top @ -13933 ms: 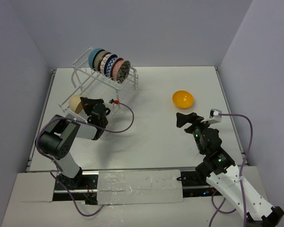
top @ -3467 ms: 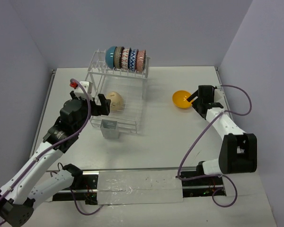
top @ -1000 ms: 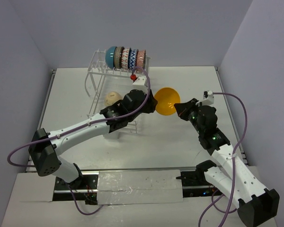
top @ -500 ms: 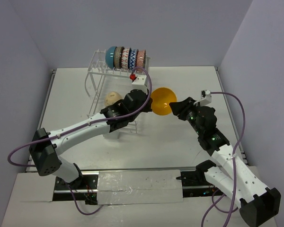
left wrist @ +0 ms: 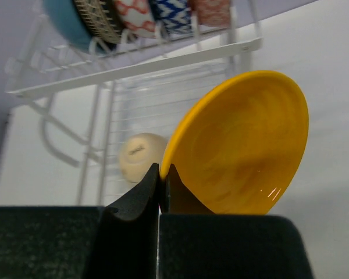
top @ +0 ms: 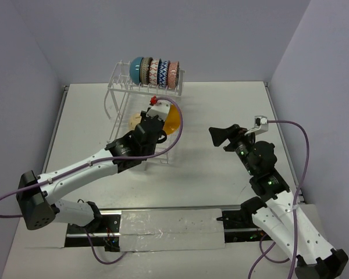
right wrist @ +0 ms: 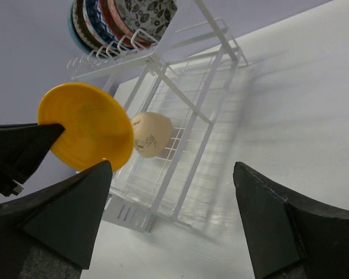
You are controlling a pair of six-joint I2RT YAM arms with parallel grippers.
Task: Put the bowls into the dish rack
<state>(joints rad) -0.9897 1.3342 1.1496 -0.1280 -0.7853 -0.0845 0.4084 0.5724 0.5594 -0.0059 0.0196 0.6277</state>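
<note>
My left gripper (left wrist: pixel 161 174) is shut on the rim of the orange-yellow bowl (left wrist: pixel 244 145), which it holds on edge in the air beside the right end of the dish rack (top: pixel 117 87). In the top view this bowl (top: pixel 172 118) sits just right of a tan bowl (top: pixel 136 120) lying in the lower tier. Several bowls (top: pixel 154 72), teal and patterned, stand in a row in the slotted top tier. My right gripper (top: pixel 219 135) hovers open and holding nothing to the right of the rack; its own view shows the orange-yellow bowl (right wrist: pixel 84 125) and the tan bowl (right wrist: pixel 151 133).
A small grey cutlery cup (right wrist: pixel 128 212) hangs on the rack's near corner. White walls (top: pixel 41 70) close in the table on the left, back and right. The left arm (top: pixel 87 165) stretches diagonally across the table's front left.
The orange-yellow bowl passed from right gripper to left. My left gripper closed on its rim and carried it left to the rack, while the right gripper opened and drew back.
</note>
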